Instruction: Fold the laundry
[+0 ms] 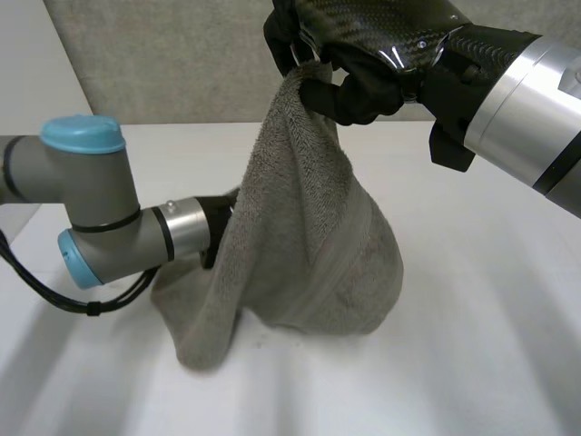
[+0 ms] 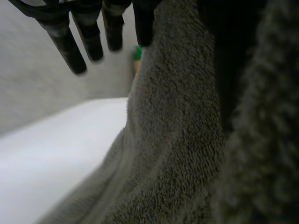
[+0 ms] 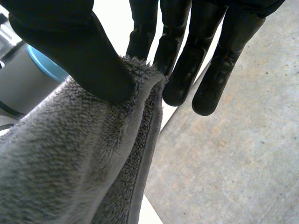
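At centre left of the frame, the left robot hand (image 2: 91,39) sits beside the grey towel (image 1: 309,236), fingers extended straight and released. The towel hangs at frame centre, its lower part resting bunched on the white surface (image 1: 490,318). At upper right, the right robot hand (image 1: 363,86) grasps the towel's top edge, pinched between thumb and fingers.

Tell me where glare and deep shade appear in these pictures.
Head view: glare sits on the glossy back of the right hand; the towel dims the table at its foot. Left wrist view: beside the left hand, a near-black strip runs between towel folds, while the table is bright. Right wrist view: even light, with no glare on the hand pinching the towel.
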Tool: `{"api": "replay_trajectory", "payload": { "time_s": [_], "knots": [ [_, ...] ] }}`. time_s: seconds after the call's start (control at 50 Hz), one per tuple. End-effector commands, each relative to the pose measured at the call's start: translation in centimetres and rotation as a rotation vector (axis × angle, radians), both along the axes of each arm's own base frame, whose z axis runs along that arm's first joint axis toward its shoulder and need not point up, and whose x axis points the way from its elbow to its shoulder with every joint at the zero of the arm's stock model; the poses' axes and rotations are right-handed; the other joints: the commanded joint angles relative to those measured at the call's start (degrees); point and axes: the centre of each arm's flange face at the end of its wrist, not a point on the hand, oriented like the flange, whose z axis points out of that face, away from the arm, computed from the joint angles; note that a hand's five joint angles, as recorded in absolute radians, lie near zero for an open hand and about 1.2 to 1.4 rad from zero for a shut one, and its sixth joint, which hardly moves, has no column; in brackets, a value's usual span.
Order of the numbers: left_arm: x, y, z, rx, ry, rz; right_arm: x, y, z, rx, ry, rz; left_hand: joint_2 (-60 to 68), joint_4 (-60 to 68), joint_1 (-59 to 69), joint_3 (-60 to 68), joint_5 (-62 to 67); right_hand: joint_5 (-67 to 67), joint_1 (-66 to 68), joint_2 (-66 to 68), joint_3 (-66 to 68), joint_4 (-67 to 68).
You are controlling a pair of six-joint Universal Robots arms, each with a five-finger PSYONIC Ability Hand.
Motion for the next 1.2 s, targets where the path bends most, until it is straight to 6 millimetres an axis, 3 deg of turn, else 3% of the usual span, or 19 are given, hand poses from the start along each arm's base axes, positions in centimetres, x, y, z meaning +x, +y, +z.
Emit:
{"api": "replay_trajectory", "payload": {
  "time_s": [0.02, 0.04, 0.06, 0.18, 0.24, 0.3, 0.34, 0.38, 0.44, 0.52, 0.62, 0.74, 0.78, 0.94, 1.06, 1.1, 1.12, 1.16, 1.2],
  "knots": [
    [-0.2, 0.9, -1.5, 0.207, -0.052, -0.088, 0.1, -0.6, -0.6, 0.012, 0.007, -0.019, 40.0, 39.9, 39.3, 40.0, 38.9, 14.2, 25.0, 12.7, 11.9, 11.6],
    [-0.2, 0.9, -1.5, 0.208, -0.052, -0.088, 0.2, -0.8, -0.8, 0.015, 0.009, -0.024, 40.2, 40.1, 39.5, 40.2, 39.1, 14.2, 25.0, 12.7, 11.9, 11.6],
    [-0.2, 0.8, -1.2, 0.206, -0.051, -0.091, 0.2, -0.8, -0.8, 0.015, 0.009, -0.024, 69.0, 68.9, 68.3, 69.0, 67.9, 14.2, 25.0, 12.7, 11.9, 11.6],
    [-0.3, -1.7, 0.8, 0.061, -0.020, 0.002, 0.5, -1.9, -1.4, 0.006, 0.029, -0.052, 69.3, 69.2, 68.6, 69.3, 68.2, 14.2, 25.0, 12.7, 11.9, 11.6],
    [1.4, -6.0, 4.1, -0.116, -0.002, 0.360, 0.7, -2.6, -1.4, -0.001, 0.030, -0.076, 69.3, 69.2, 68.6, 69.3, 68.2, 14.2, 25.0, 12.7, 11.9, 11.6],
    [2.4, -7.3, 5.7, -0.176, 0.027, 0.519, 0.8, -3.1, -1.4, -0.003, 0.026, -0.097, 69.3, 69.2, 68.6, 69.3, 68.2, 14.2, 25.0, 12.7, 11.9, 11.6],
    [4.9, -8.7, 8.7, -0.248, 0.118, 0.811, 0.8, -3.3, -1.2, -0.008, 0.022, -0.102, 69.3, 69.2, 68.6, 69.3, 68.2, 14.2, 25.0, 12.7, 11.9, 11.6],
    [6.2, -8.6, 9.8, -0.262, 0.157, 0.912, 0.9, -3.6, -1.0, -0.017, 0.016, -0.107, 69.3, 69.2, 68.6, 69.3, 68.2, 14.2, 25.0, 12.7, 11.9, 11.6],
    [8.3, -7.3, 11.8, -0.279, 0.206, 0.979, 1.0, -3.8, -0.9, -0.020, 0.013, -0.110, 69.3, 69.2, 68.6, 69.3, 68.2, 14.2, 25.0, 12.7, 11.9, 11.6],
    [9.4, -4.9, 11.8, -0.268, 0.188, 0.982, 1.2, -4.1, -1.1, -0.009, 0.018, -0.113, 69.3, 69.2, 68.6, 69.3, 68.2, 14.2, 25.0, 12.7, 11.9, 11.6],
    [10.4, 0.9, 9.3, -0.205, 0.094, 0.927, 1.5, -4.2, -1.6, 0.013, 0.028, -0.112, 69.3, 69.2, 68.6, 69.3, 68.2, 14.2, 25.0, 12.7, 11.9, 11.6],
    [11.4, 5.1, 6.5, -0.177, -0.022, 0.903, 1.5, -4.5, -2.4, 0.039, 0.041, -0.142, 69.3, 69.2, 68.6, 69.3, 68.2, 14.2, 25.0, 12.7, 11.9, 11.6],
    [11.5, 7.6, 5.0, -0.151, -0.068, 0.880, 1.6, -4.5, -3.2, 0.065, 0.060, -0.139, 69.3, 69.2, 68.6, 69.3, 68.2, 14.2, 25.0, 12.7, 11.9, 11.6],
    [10.2, 12.6, 2.0, -0.076, -0.151, 0.763, 1.9, -4.4, -9.6, 0.211, 0.242, -0.161, 69.3, 69.2, 68.6, 69.3, 68.2, 14.2, 25.0, 12.7, 11.9, 11.6],
    [9.9, 13.6, 0.6, -0.036, -0.193, 0.730, 1.5, -3.9, -14.4, 0.257, 0.439, -0.215, 66.8, 66.7, 66.1, 66.8, 65.7, 14.2, 25.0, 12.7, 11.9, 11.6],
    [9.3, 13.9, -0.4, -0.017, -0.221, 0.697, 1.4, -3.6, -15.0, 0.256, 0.472, -0.218, 36.8, 36.8, 36.1, 36.8, 35.7, 14.2, 25.0, 12.7, 11.9, 11.6],
    [9.3, 13.9, -0.4, -0.016, -0.222, 0.697, 1.1, -3.4, -15.6, 0.264, 0.497, -0.222, 36.7, 36.6, 36.0, 36.7, 35.6, 14.2, 25.0, 12.7, 11.9, 11.6],
    [9.0, 13.6, 0.1, -0.029, -0.210, 0.694, 0.8, -3.3, -16.1, 0.273, 0.511, -0.227, 11.2, 11.2, 10.5, 11.2, 10.1, 14.2, 25.0, 12.7, 11.9, 11.6],
    [8.7, 13.1, 0.7, -0.048, -0.194, 0.694, 0.6, -3.1, -16.4, 0.283, 0.516, -0.225, 4.9, 4.9, 4.2, 4.9, 3.8, 14.2, 25.0, 12.7, 11.9, 11.6]
  ]
}}
